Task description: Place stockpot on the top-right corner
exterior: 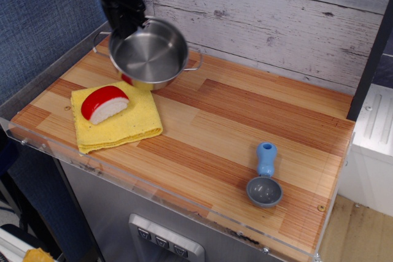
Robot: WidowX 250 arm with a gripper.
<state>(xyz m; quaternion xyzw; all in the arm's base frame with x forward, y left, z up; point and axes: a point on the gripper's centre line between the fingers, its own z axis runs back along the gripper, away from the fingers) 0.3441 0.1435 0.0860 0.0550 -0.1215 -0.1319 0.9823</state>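
The stockpot [150, 56] is a shallow shiny steel pot with thin wire loop handles, at the upper left of the view. My gripper [126, 27] is black, comes down from above and is shut on the pot's far-left rim. The pot hangs slightly tilted, low over the wood-plank corner [92, 70] beside the blue textured wall [49, 16]. Its lower edge overlaps the yellow cloth's back edge; I cannot tell whether it touches. The black upright post of that corner is mostly hidden behind my arm.
A yellow cloth [120, 121] lies at the left front with a red-and-white food piece [105, 103] on it. A small grey scoop with a blue handle [264, 179] lies at the front right. A white ribbed cabinet [377, 124] stands beyond the right edge.
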